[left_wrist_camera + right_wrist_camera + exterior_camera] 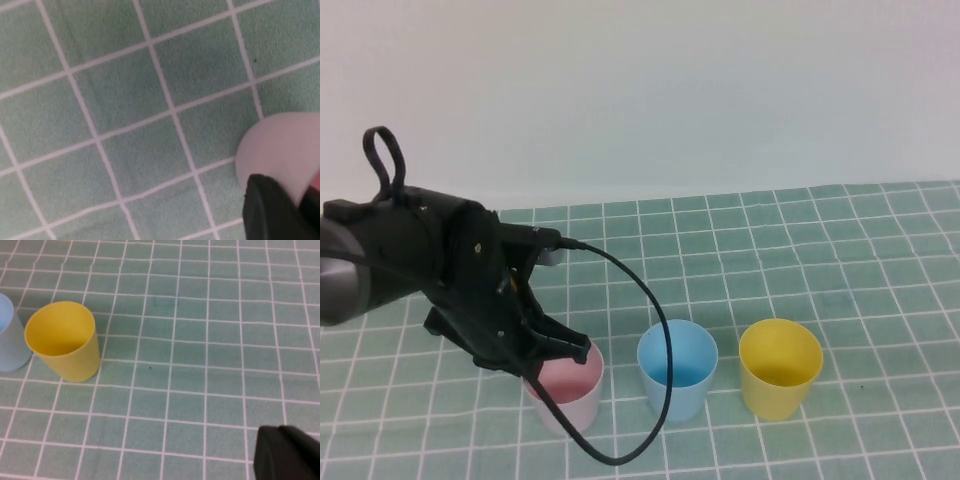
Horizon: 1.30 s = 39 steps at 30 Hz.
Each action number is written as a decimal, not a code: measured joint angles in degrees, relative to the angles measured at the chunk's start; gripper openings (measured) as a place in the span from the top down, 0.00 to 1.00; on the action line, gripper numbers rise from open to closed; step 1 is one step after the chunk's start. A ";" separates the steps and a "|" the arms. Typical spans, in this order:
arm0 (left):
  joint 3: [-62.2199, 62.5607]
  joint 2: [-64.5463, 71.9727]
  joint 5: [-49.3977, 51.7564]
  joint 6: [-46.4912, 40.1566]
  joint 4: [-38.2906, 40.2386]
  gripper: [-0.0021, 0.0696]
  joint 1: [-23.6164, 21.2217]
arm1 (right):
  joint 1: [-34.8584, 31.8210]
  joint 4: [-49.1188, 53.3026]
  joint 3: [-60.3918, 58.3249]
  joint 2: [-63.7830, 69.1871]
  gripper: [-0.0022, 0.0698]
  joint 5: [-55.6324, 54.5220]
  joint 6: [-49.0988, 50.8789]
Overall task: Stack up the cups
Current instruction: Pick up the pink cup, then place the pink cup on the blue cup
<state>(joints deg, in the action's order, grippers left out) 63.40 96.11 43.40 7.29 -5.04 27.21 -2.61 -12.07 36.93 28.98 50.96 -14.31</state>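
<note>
Item: pink cup [566,386], near edge of the surface [820,240], left of blue cup [677,368] and yellow cup [779,367].
Left gripper [563,350] at its rim; finger spread cannot be told.
Right gripper [287,452] off near the right edge, fingers shut.
Risk: an off-centre closure likely tips the cup.

Narrow gaps between 3 upright cups [677,368]; left gripper [560,352] over pink cup [567,390].
</note>
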 joint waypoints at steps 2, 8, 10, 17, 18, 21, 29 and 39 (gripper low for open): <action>1.77 -0.34 2.38 0.79 -1.32 0.97 0.00 | 0.00 0.00 0.00 0.00 0.97 0.00 0.00; 14.14 -4.22 11.22 1.28 -3.24 0.97 0.00 | 0.00 0.00 0.00 0.00 0.97 0.00 0.00; 19.04 -5.50 14.37 0.92 -0.28 0.97 0.00 | 0.00 0.00 0.00 0.00 0.97 0.00 0.00; 22.91 -4.17 14.58 -5.48 10.90 0.97 6.38 | 0.00 -1.85 0.00 0.00 0.97 0.67 0.00; 22.91 -3.60 14.24 -5.48 10.17 0.97 7.52 | 0.00 -2.12 0.00 0.00 0.97 0.66 -0.08; 23.02 -0.82 13.67 -4.33 7.66 0.97 10.33 | 0.00 -2.11 0.00 0.00 0.97 0.79 -0.88; 23.24 4.09 13.96 -2.27 4.40 0.97 11.46 | 0.00 -2.11 0.00 0.00 0.97 0.79 -1.08; 23.24 6.28 13.85 -4.09 3.45 0.93 11.46 | 0.00 -2.11 0.00 0.00 0.97 0.81 -1.24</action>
<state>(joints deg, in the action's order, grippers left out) 86.65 102.40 57.25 3.20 -1.58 38.68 -2.61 -14.18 36.93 28.98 51.78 -15.55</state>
